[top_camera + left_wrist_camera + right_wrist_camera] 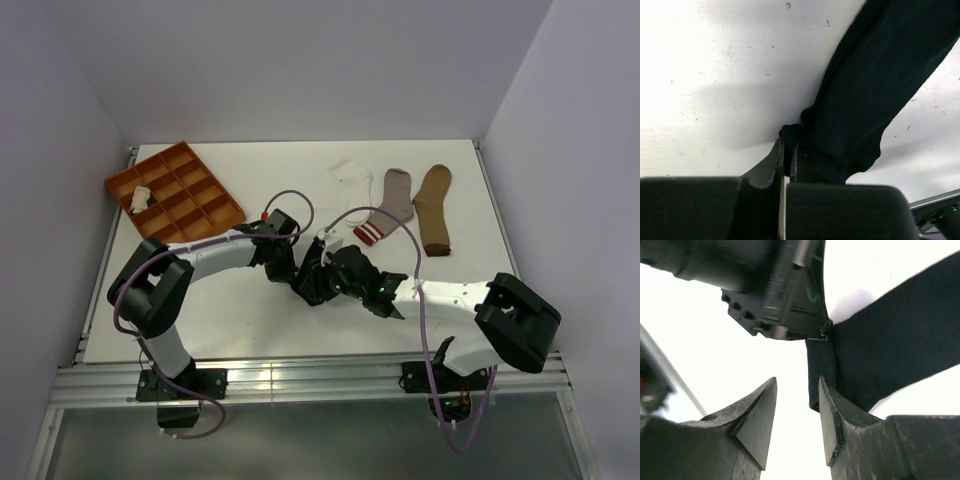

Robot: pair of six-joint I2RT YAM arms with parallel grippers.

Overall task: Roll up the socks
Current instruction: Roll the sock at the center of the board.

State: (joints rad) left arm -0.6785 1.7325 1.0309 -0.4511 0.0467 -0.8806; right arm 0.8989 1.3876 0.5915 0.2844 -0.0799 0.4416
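Observation:
A plain black sock [875,85] lies on the white table between my two grippers; it also shows in the right wrist view [890,350] and, mostly hidden by the arms, in the top view [308,285]. My left gripper [788,146] is shut on the edge of the black sock; in the top view it is at the table's middle [289,266]. My right gripper [796,395] is open just beside the same edge, its right finger [832,415] against the sock, and it faces the left gripper [775,285]. A white sock [352,172], a grey sock with red-striped cuff [385,207] and a tan sock [435,210] lie flat at the back right.
An orange compartment tray [190,195] stands at the back left with a small cream sock [140,197] in one compartment. The table's front edge [300,365] is a metal rail. Purple cables loop over both arms.

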